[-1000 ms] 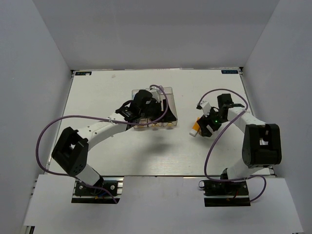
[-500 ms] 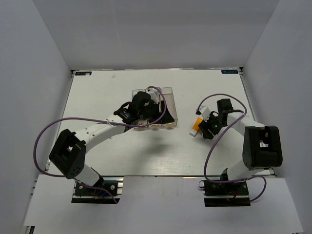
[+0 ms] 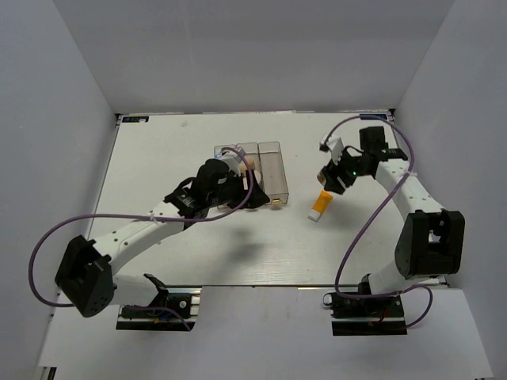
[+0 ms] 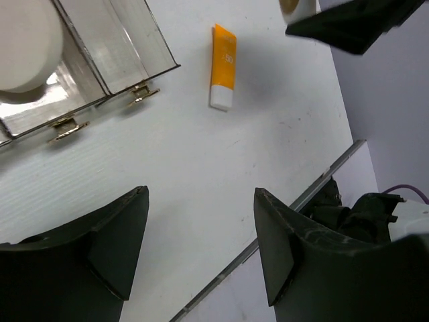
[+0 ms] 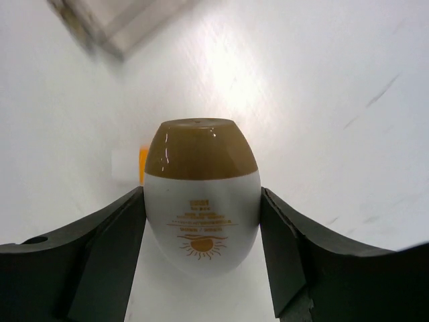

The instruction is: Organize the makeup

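My right gripper [image 5: 201, 225] is shut on an egg-shaped makeup item [image 5: 201, 201], white with a tan top and a sun print, and holds it above the table. In the top view this gripper [image 3: 334, 176] hangs just beyond the orange-white tube [image 3: 318, 206], which lies flat on the table [image 3: 158, 150]. The left wrist view shows the same tube [image 4: 223, 66] right of the clear box [image 4: 100, 60], with a round cream puff [image 4: 23, 47] in one compartment. Over bare table by the box's near side, my left gripper [image 4: 201, 194] is open with nothing in it.
The clear box [image 3: 269, 162] stands at the table's centre back with something beige inside. Grey walls close in the left, right and far sides. The table's near edge and the right arm's base [image 4: 355, 215] show in the left wrist view.
My right gripper has closed on the egg-shaped item and carried it up and toward the far side. My left gripper has moved slightly to the left by the clear box.
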`<state>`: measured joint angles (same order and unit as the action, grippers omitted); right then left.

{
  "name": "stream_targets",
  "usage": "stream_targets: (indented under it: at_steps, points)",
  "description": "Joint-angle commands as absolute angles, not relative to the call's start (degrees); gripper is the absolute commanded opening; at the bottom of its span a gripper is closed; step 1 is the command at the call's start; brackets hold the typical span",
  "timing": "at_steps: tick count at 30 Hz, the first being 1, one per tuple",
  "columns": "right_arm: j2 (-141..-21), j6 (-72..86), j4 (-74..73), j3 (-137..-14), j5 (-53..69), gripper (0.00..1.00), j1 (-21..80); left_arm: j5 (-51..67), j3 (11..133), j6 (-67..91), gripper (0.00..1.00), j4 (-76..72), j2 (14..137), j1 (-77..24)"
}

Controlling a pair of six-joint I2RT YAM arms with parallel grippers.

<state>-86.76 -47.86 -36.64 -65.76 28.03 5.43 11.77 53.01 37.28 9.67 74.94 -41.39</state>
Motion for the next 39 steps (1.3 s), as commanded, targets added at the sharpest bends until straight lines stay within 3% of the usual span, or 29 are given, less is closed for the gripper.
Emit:
stream_targets:
  at_steps: [1,10,21,29,31,35,36,38,39]
  points:
    - [-91.2,-44.3,-36.9,-74.9,36.7,0.00,9.6,5.9,51.4,37.7,0.74,11.1,68.9,-41.6]
    - [-106.7,-26.1,-28.0,-94.2,28.8,0.00,19.2,0.8,47.6,40.6,0.74,14.7,60.2,-41.6]
    - [-111.5,-7.6,-19.0,-94.2,7.3,0.00,28.7,-2.5,46.8,41.7,0.74,17.4,57.4,-41.6]
    - [-113.6,-4.0,-18.5,-93.9,-2.7,0.00,30.8,-2.5,47.8,41.5,0.74,17.6,58.9,-41.6]
    - [-113.9,-3.6,-18.7,-93.4,-2.4,0.17,30.8,-2.5,48.1,41.4,0.74,17.6,59.1,-41.6]
    - [-114.4,-3.1,-19.0,-93.1,-1.7,0.31,31.1,-2.3,48.8,41.1,0.74,17.7,59.9,-41.6]
    - [-114.5,-3.1,-19.1,-93.1,-1.1,0.40,31.1,-2.2,49.0,41.1,0.74,17.7,60.4,-41.6]
    - [-114.6,-2.9,-19.3,-93.2,-0.7,0.46,31.0,-2.0,49.0,41.0,0.74,17.6,60.5,-41.6]
    - [-114.6,-2.9,-19.5,-93.3,-0.6,0.56,31.1,-2.0,49.0,41.0,0.74,17.5,60.6,-41.6]
